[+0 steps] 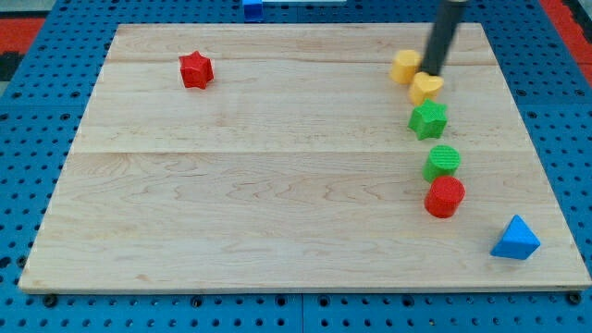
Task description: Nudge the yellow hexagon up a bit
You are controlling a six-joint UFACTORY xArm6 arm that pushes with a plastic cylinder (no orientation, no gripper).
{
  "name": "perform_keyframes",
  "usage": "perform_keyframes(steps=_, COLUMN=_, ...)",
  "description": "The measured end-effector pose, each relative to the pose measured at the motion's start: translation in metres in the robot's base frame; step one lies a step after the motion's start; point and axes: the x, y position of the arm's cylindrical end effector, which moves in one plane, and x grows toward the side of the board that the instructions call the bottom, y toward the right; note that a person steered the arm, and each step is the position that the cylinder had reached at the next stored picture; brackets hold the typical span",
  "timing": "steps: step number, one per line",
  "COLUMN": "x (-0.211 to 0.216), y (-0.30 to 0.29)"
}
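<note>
Toward the view's upper right of the counter (277,185): yellow hexagon (404,67), lying flat, close to the top edge. Adjoining item: yellow heart-like block (425,87), just below and to the view's right of the hexagon, touching it or nearly so. My tip (431,72), the lower end of a dark rod, sits between the two yellow pieces, at the hexagon's right side and against the top of the heart-like block. Pincer: none fitted, so no open or closed state can be told. Column continuing downward: green star (428,120), green cylinder (443,161), red cylinder (445,196), each close to the next. Outliers: blue triangular block (515,239) at the lower right corner; red star (196,69) well apart at the upper left. Handling note, as judgement: the tip stands beside the hexagon, not under it, so a push from here would send it sideways; bring the tip round to the hexagon's lower edge, centred, clear of the heart-like block, then give one short stroke toward the view's top, stopping well before the counter's edge.
</note>
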Motion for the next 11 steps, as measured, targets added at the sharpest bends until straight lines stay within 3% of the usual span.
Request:
perform_keyframes(steps=1, x=-0.018, y=-0.007)
perform_keyframes(steps=2, x=-0.034, y=0.092)
perform_keyframes(steps=4, x=-0.056, y=-0.045)
perform_keyframes(steps=5, x=-0.034, y=-0.133)
perform_keyframes(steps=6, x=-0.03, y=-0.142)
perform_keyframes(steps=7, x=-0.021, y=-0.11)
perform_keyframes(steps=8, x=0.034, y=-0.153)
perform_keyframes(steps=9, x=0.051, y=-0.202)
perform_keyframes(steps=10, x=0.02, y=-0.172)
perform_keyframes(steps=11, x=0.016, y=-0.157)
